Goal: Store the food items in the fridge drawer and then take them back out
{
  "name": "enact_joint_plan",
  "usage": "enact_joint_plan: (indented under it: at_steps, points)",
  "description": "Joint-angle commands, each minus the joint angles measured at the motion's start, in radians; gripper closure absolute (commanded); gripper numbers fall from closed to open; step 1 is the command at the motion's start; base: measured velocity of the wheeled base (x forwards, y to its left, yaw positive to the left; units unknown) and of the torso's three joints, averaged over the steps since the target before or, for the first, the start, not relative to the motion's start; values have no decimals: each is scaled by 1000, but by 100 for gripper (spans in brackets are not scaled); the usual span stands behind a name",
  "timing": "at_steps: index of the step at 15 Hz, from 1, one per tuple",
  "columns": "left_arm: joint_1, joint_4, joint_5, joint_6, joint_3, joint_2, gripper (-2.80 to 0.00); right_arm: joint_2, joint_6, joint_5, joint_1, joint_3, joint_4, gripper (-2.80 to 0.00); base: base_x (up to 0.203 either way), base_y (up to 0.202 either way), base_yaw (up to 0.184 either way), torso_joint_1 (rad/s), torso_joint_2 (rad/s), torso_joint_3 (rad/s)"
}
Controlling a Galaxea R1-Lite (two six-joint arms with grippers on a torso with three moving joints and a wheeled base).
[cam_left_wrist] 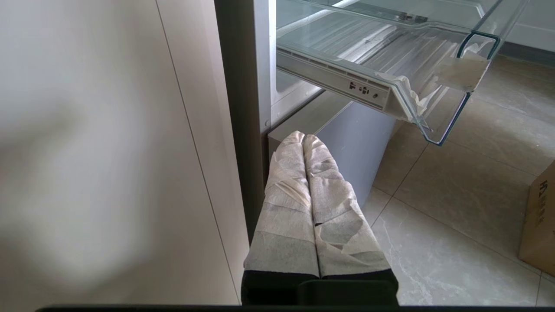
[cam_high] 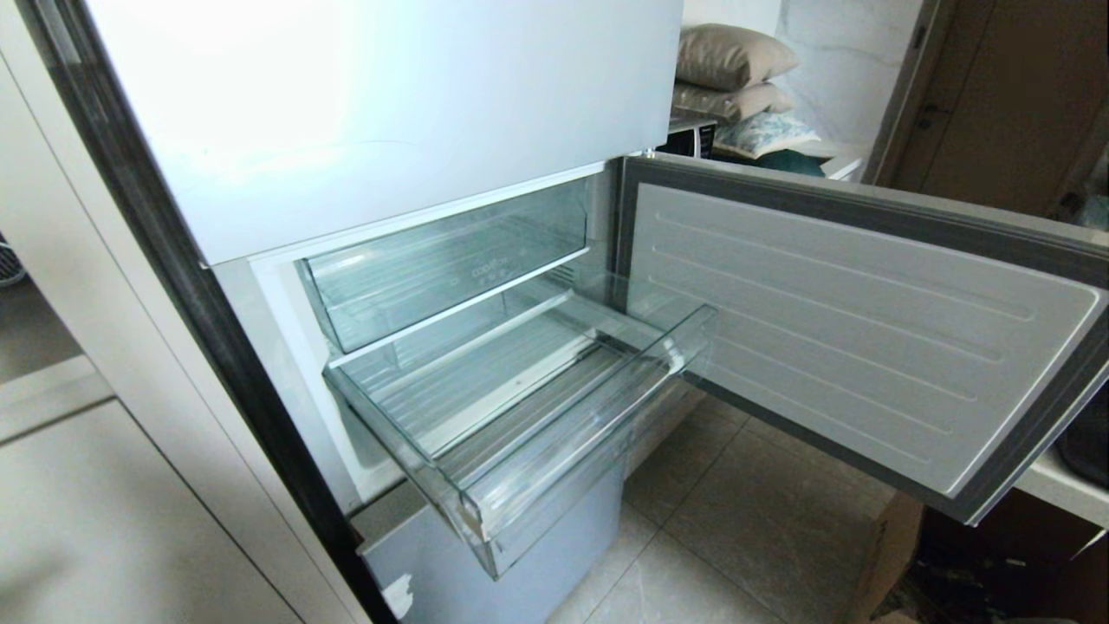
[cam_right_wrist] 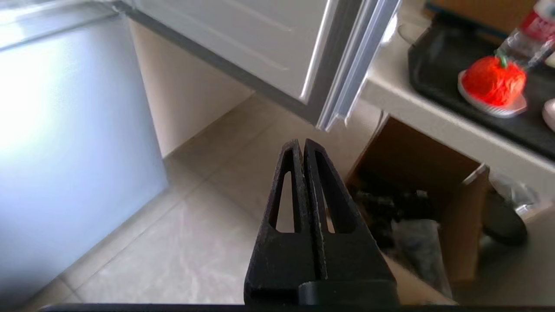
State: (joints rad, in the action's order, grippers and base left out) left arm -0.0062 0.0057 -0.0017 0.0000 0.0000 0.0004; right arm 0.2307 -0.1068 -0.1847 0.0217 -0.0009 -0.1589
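**A:** Where do you stand? The wide clear plastic fridge drawer with the ribbed floor is pulled out in front of you and I see nothing in it.

**B:** Right, so I judge you are at the fetch step, not yet storing. Take the open grey-lined fridge door as your landmark. The orange-red ribbed toy pumpkin with the green stem sits beyond the door's free edge, on a small pale dish in a black tray on the light bench. The round red item is that same pumpkin.

**A:** And your end effectors?

**B:** Your right end effector hangs low over the floor tiles, below the door's bottom edge, fingers pressed together and holding nothing. Your left end effector, wrapped in pale tape, is also pressed together, parked on the far side of the drawer from the door, beside the fridge's lower front panel.

**A:** How do you do the pickup well?

**B:** Spread the right fingers before you get near the pumpkin. Rise clear of the door's corner first, since it juts between you and the bench. Come down from above so the fingers straddle the ribs, not the stem. A clear bottle with a red label lies just behind the pumpkin, so keep your approach on the door side. The ball will probably roll off its dish if nudged, so close gently and centred.
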Motion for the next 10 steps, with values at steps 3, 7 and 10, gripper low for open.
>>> enact_joint_plan:
  at_steps: [3,7,10]
  points:
    - [0,0,0,0,0,0,0,-235,5,132,-20,1,63,0,0,0,0,0,0,0]
    - [0,0,0,0,0,0,0,-229,133,175,-20,1,110,0,0,0,0,0,0,0]
    - [0,0,0,0,0,0,0,-229,137,175,-20,1,114,0,0,0,0,0,0,0]
